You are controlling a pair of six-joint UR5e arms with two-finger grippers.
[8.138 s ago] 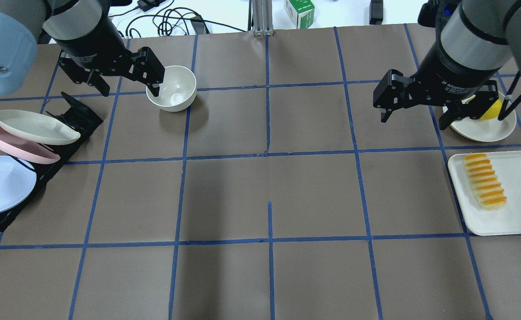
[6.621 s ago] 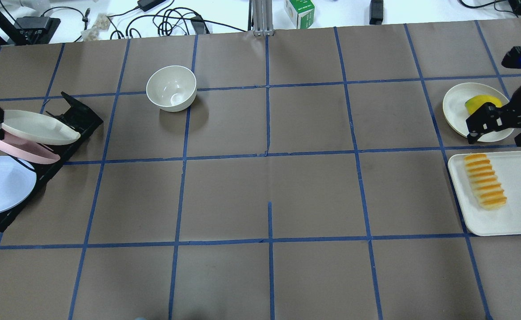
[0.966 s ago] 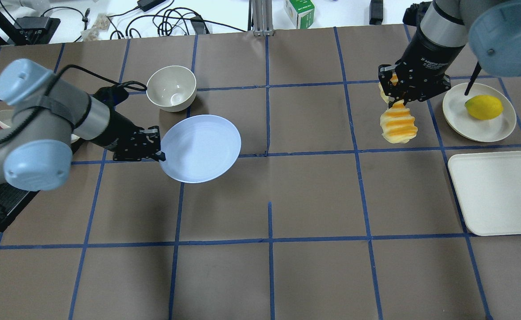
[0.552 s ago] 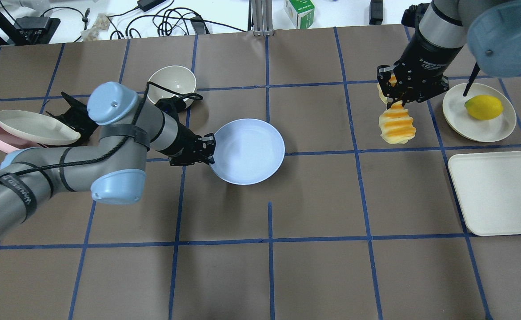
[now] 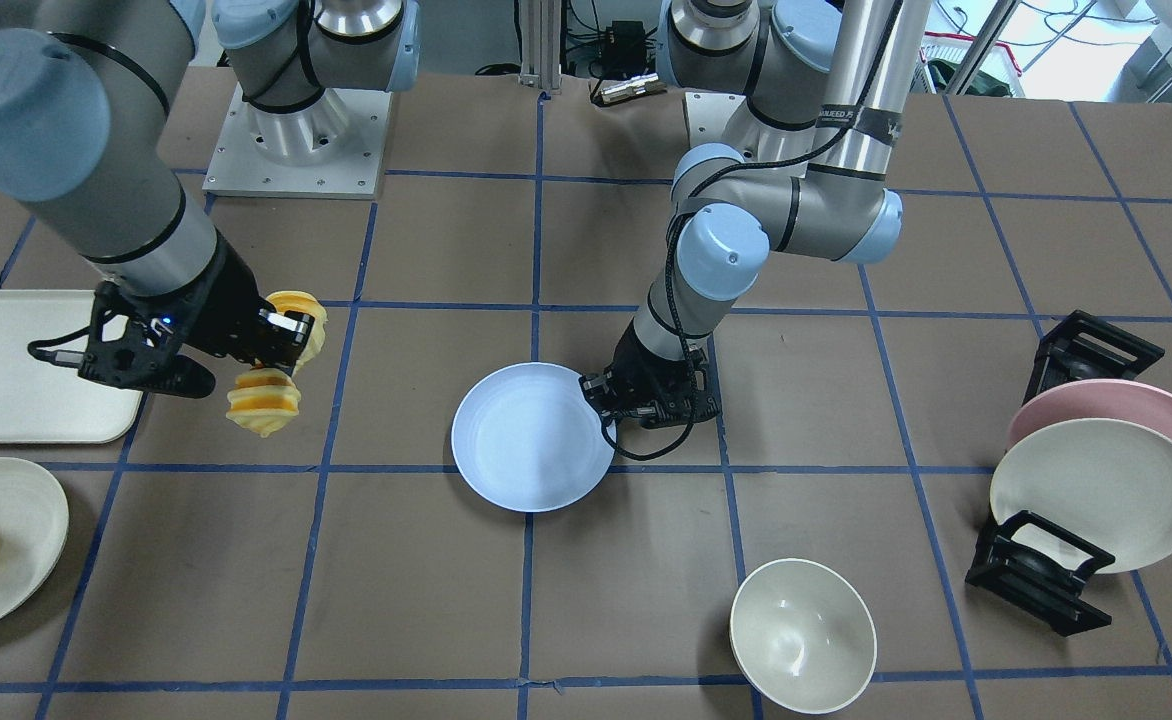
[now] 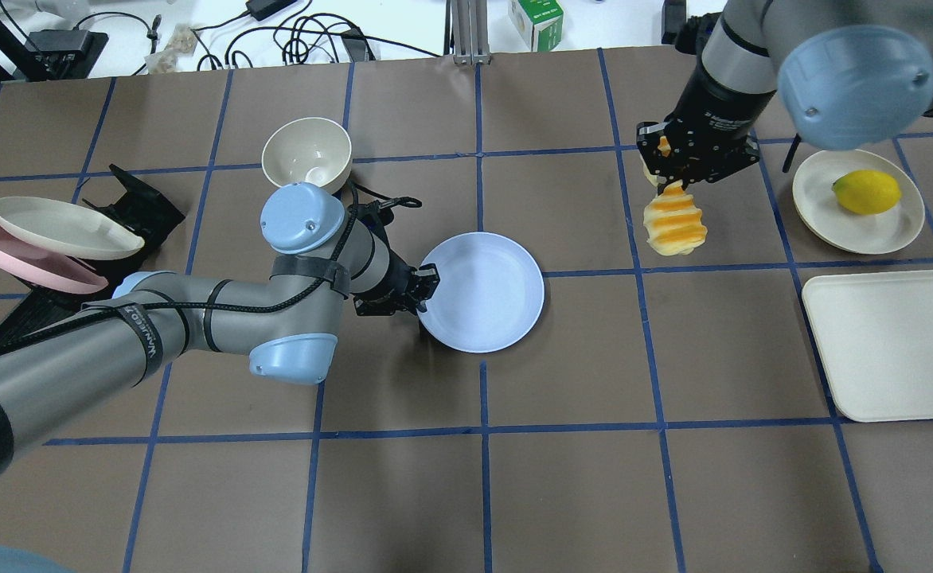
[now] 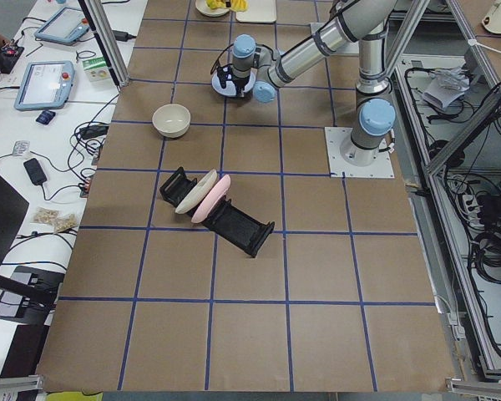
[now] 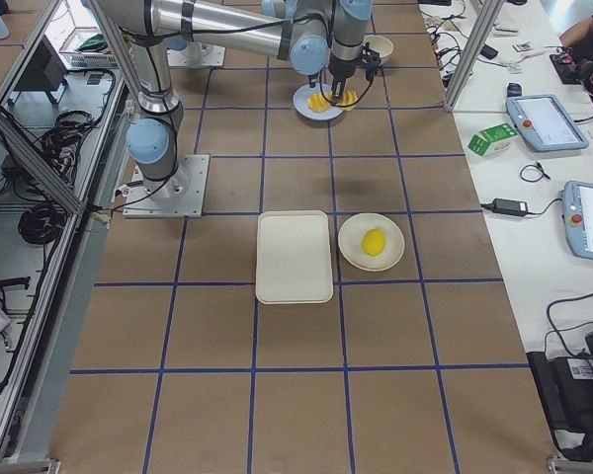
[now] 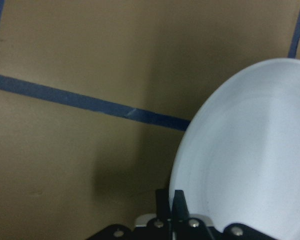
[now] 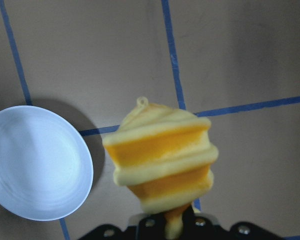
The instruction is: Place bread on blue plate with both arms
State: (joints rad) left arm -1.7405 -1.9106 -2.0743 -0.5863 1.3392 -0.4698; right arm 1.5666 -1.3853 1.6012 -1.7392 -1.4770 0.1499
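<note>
The blue plate [image 6: 486, 294] is near the table's middle, held by its left rim in my left gripper [image 6: 425, 288], which is shut on it. It is low over the table; I cannot tell whether it touches. The plate also shows in the front view [image 5: 526, 440] and the left wrist view [image 9: 250, 160]. My right gripper [image 6: 677, 177] is shut on the middle of the bread [image 6: 675, 227], which hangs down in the air, about a grid square to the right of the plate. In the right wrist view the bread [image 10: 162, 160] hangs with the plate [image 10: 37, 162] to its lower left.
A cream bowl [image 6: 307, 155] stands behind my left arm. A black rack holds a pink plate [image 6: 29, 267] and a cream-white plate [image 6: 64, 227] at the far left. A cream plate [image 6: 833, 215] with a yellow fruit [image 6: 866, 191] and a white tray [image 6: 896, 342] lie at the right.
My left arm has carried the blue plate to the right, toward the table's middle. My right arm has moved the hanging bread a little to the left, toward the plate.
</note>
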